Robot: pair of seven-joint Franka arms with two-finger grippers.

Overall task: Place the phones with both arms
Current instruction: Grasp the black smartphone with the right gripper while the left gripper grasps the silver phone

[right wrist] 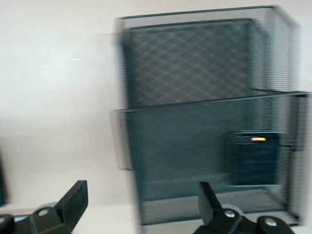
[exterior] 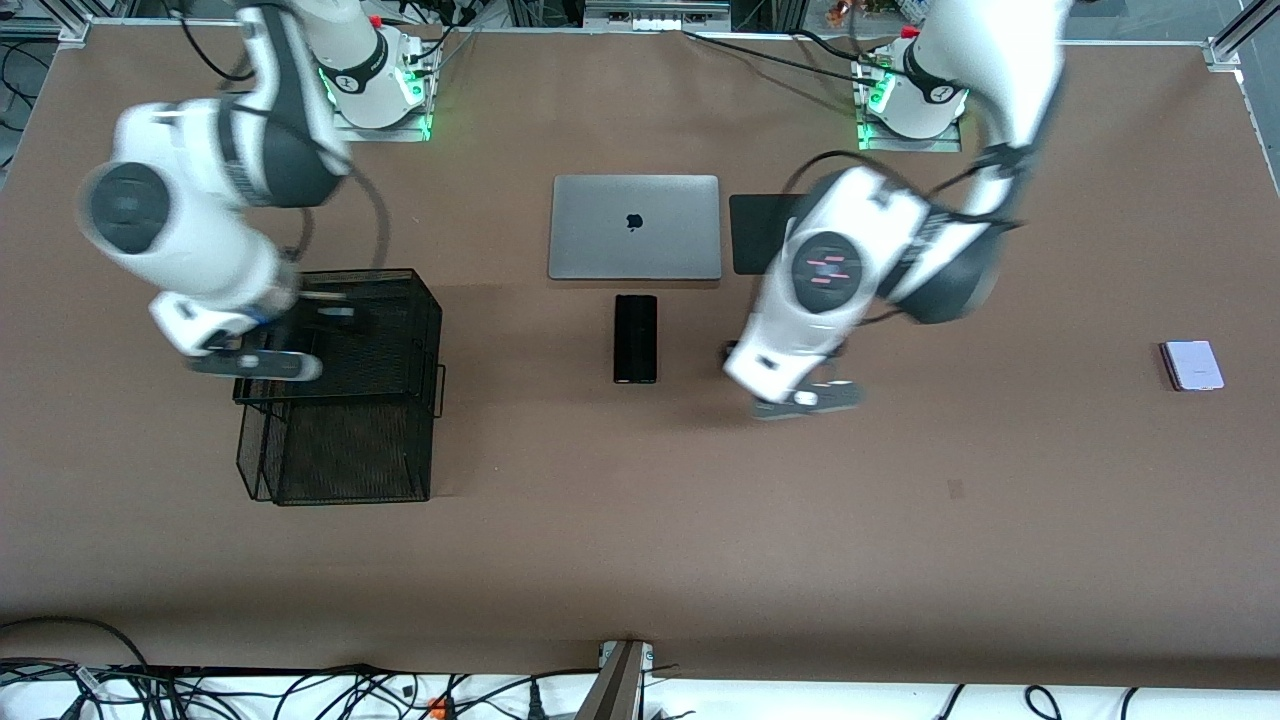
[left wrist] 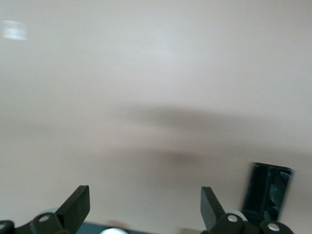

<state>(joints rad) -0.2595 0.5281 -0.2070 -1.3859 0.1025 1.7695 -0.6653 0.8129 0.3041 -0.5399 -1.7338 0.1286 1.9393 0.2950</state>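
The long slim black slab phone [exterior: 635,338] lies flat mid-table, just nearer the front camera than the laptop; its end shows in the left wrist view [left wrist: 267,195]. My left gripper [exterior: 805,398] hangs high over bare table beside it, toward the left arm's end, open and empty [left wrist: 145,204]. The pale lilac-white flip phone [exterior: 1192,365] lies alone near the left arm's end of the table. The black flip phone [right wrist: 253,157] lies inside the black mesh basket [right wrist: 195,97]. My right gripper [exterior: 250,360] is over the basket's edge [exterior: 340,420], open and empty [right wrist: 141,202].
A closed silver laptop [exterior: 635,227] lies mid-table toward the bases, with a black mat [exterior: 760,232] beside it, partly under the left arm. The mesh basket has two stepped tiers. Bare brown table spreads nearer the front camera.
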